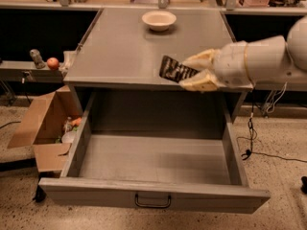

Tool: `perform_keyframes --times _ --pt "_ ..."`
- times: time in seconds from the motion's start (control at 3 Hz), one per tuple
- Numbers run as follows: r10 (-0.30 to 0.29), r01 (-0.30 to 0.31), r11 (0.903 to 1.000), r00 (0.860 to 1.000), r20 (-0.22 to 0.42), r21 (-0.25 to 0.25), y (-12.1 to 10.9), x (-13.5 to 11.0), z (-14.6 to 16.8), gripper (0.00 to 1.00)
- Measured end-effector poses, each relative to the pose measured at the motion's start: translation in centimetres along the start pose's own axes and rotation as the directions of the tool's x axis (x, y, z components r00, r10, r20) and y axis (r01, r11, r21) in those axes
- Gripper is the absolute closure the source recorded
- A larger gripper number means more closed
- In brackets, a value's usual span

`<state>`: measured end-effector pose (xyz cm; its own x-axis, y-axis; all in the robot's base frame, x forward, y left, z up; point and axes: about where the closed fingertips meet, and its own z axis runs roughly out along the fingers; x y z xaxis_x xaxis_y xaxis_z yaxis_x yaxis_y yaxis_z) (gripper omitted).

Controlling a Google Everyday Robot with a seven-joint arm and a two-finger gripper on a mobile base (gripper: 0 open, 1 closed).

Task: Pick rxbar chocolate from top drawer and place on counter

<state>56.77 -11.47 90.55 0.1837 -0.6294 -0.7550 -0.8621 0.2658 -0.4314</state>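
Observation:
My gripper (193,72) comes in from the right and is shut on the rxbar chocolate (174,69), a flat black bar with pale lettering. It holds the bar in the air over the front right part of the grey counter (120,47), above the drawer opening. The top drawer (153,157) is pulled fully out below, with its grey front and dark pull handle (152,201) toward me. Nothing shows on the drawer's floor.
A round cream bowl (159,19) sits at the back middle of the counter. An open brown cardboard box (45,128) with items stands on the floor at the left. A shelf at the left holds a red ball (53,63). Cables hang at the right.

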Motion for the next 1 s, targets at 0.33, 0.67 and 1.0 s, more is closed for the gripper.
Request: perform_keyframes --times 0.33,0.67,1.0 --pt "0.06 -0.06 0.9976 0.998 0.01 0.035 -5.3 -1.0 3.4 1.0" --pt "0.18 -0.18 0.9799 0.984 0.0 0.086 -9.8 0.6 8.3 1.0" --pt "0.278 -0.275 0.9547 0.961 -0.013 0.115 -12.5 2.1 11.7 1.0"
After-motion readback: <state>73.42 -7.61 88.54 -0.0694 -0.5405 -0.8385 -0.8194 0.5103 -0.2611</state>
